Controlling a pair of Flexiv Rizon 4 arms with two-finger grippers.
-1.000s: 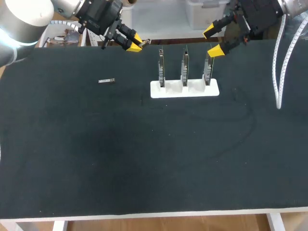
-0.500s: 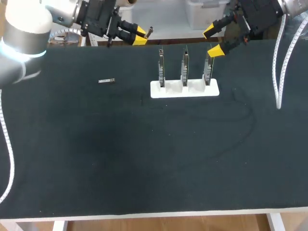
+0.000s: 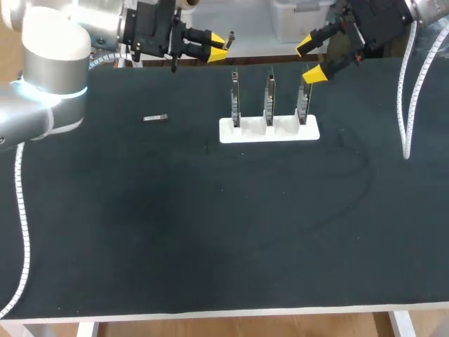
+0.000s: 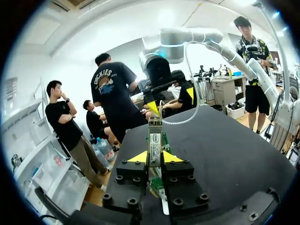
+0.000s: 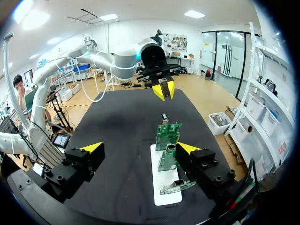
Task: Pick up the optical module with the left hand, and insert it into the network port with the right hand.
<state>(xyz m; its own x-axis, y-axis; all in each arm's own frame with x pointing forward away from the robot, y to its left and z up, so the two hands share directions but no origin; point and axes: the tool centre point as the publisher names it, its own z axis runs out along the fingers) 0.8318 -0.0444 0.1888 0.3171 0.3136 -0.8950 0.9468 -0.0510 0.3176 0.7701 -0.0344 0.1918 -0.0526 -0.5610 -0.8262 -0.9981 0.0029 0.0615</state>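
The left gripper (image 3: 217,43) has swung round and shifted along the far edge of the table toward the white stand (image 3: 269,130). The right gripper (image 3: 312,60) has not moved.

A black table (image 3: 210,232) fills the head view. The white stand sits toward its far side and holds three upright circuit boards (image 3: 269,98) in a row.

The left gripper hangs beyond the stand's left end, raised, with its yellow tips pointing sideways toward the stand. Its fingers pinch the optical module (image 4: 155,146) from both sides, and the module juts out past the tips.

The right gripper hovers above the stand's right end with its fingers spread wide and nothing between them.

A small metal piece (image 3: 156,118) lies flat on the table, well to the left of the stand.
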